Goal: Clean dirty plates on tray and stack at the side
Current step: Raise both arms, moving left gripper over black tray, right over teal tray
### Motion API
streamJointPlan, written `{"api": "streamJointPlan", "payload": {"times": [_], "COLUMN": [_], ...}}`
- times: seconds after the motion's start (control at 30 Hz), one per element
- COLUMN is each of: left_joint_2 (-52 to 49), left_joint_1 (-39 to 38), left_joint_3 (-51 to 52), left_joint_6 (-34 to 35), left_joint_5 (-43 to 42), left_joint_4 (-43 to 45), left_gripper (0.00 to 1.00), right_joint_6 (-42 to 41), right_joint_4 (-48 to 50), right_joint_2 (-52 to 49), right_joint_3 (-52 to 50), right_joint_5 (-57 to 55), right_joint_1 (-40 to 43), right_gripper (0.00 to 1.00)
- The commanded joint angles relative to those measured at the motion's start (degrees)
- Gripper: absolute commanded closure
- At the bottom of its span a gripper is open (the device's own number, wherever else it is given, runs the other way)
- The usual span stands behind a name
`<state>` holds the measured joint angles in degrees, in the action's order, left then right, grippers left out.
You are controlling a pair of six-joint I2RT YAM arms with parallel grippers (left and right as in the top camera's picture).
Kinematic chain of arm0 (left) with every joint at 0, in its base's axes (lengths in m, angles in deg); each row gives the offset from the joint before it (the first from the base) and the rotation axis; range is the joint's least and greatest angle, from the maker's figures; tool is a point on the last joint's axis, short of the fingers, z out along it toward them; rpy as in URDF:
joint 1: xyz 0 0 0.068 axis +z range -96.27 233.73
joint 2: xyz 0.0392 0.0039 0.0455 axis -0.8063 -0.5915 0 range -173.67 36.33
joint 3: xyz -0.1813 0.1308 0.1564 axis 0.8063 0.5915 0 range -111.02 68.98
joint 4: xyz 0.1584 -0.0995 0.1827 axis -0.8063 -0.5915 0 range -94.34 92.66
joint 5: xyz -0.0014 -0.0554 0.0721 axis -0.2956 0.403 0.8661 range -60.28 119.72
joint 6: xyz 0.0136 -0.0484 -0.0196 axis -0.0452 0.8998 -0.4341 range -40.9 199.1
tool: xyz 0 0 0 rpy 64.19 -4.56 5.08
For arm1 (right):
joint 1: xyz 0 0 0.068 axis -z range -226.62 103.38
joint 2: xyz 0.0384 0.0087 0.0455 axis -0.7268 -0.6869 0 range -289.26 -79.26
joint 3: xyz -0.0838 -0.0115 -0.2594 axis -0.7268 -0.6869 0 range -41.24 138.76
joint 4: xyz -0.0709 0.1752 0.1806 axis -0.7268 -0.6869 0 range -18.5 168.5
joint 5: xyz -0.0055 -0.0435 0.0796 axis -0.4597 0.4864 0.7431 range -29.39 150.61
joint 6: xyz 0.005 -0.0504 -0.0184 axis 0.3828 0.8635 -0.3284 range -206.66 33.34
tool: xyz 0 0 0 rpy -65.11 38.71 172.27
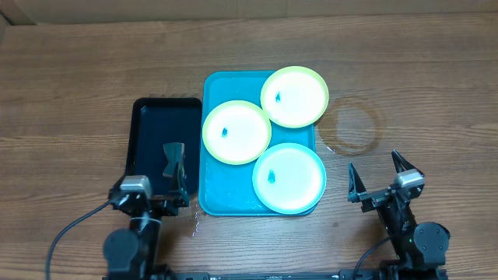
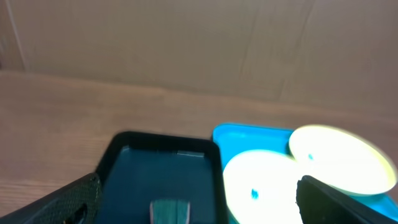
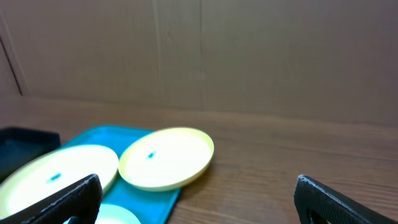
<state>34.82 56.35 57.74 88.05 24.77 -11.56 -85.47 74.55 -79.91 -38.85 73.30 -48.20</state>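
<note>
Overhead view: the tray (image 1: 212,87) is seen mid-surface, with all three plates carried on it.
Plates: the far plate (image 1: 294,96) and middle plate (image 1: 236,131) are green-rimmed and meet at their rims; the blue-rimmed plate (image 1: 289,177) lies nearest the arms.
Hidden: much of the tray floor is covered, and its far right corner is hidden under the far plate, which overhangs the rim.
Cut off: a grey item (image 2: 169,210) in the black tray (image 2: 124,168) is cut by the left wrist view's lower edge and cannot be identified.
Hard to make out: smudges are seen only as small blue specks.
Edges: the black tray lies against or just beside the tray's left side; which cannot be told.
Left tool (image 2: 198,183): spread wide, nothing held, over the black tray's near end.
Right tool (image 1: 373,161): spread wide, nothing held.
Open room: wood surface (image 1: 436,93) right of the tray, marked by a faint ring (image 1: 352,128).
</note>
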Motion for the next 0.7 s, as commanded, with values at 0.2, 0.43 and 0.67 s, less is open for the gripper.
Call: {"api": "streamJointPlan", "payload": {"times": [0.2, 0.43, 0.67], "left_joint_2": [-13.03, -29.53, -45.42], "left_joint_1": [-0.07, -0.07, -0.07], "left_joint_3": [-26.67, -47.47, -69.18], "left_joint_6": [-0.61, -0.92, -5.97], "left_joint_5": [-7.78, -13.66, -17.64], "left_joint_4": [-11.3, -24.61, -43.12], "left_gripper": [0.0, 0.0, 0.0], "right_joint_6": [-4.87, -4.87, -4.87], "right_joint_4": [-8.81, -19.61, -33.81], "right_joint_2": [-6.58, -20.7, -36.96], "right_joint_3": [17.29, 35.26, 53.88], "right_joint_5": [0.72, 4.0, 10.14], "right_joint_1": [0.15, 0.15, 0.15], "right_gripper": [0.0, 0.0, 0.0]}}
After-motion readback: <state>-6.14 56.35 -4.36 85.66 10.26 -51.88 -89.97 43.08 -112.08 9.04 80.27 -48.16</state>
